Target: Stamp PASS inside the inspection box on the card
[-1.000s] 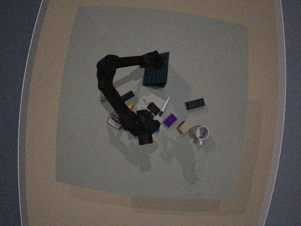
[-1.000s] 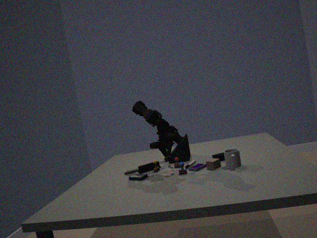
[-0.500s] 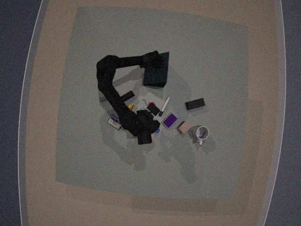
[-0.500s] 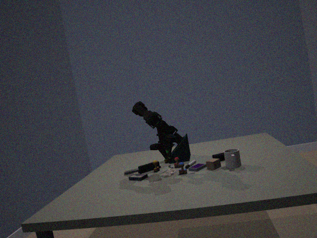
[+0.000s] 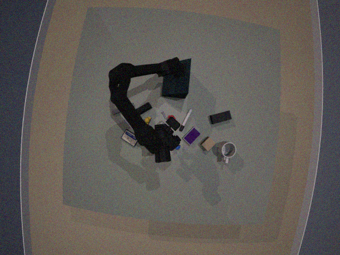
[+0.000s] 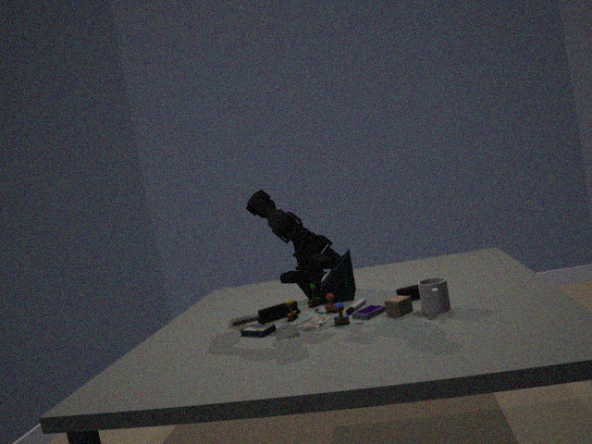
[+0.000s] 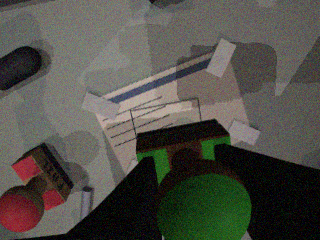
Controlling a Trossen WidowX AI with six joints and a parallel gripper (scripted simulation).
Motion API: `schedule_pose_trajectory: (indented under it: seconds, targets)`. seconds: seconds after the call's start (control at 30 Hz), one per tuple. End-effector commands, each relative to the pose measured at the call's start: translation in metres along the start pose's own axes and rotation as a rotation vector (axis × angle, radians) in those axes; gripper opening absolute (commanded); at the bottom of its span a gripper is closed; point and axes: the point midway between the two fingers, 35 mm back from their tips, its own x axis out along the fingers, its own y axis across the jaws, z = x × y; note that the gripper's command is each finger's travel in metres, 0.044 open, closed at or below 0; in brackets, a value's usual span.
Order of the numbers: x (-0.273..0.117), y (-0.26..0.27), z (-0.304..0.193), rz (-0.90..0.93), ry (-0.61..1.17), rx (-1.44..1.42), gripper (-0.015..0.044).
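My gripper is shut on the green-knobbed stamp. The stamp is over the lower part of the card and covers the lower part of the box outline; no print shows in the visible part. Whether its face touches the card, and its lettering, cannot be told. The purple ink pad lies to the right in the top and exterior views. A red-knobbed stamp stands left of the gripper in the wrist view. The blue-knobbed stamp and yellow-knobbed stamp stand nearby.
A marker lies near the pad. A tan block and a mug stand farther right. A dark block lies behind them. A small labelled box and another dark block are left.
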Motion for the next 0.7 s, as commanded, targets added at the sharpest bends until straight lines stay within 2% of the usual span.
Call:
schedule_pose_trajectory:
  seconds: [0.0,0.67]
  targets:
    - [0.005,0.001,-0.001,0.004,0.008,-0.006,0.0]
    - [0.019,0.001,-0.001,0.004,0.005,-0.006,0.0]
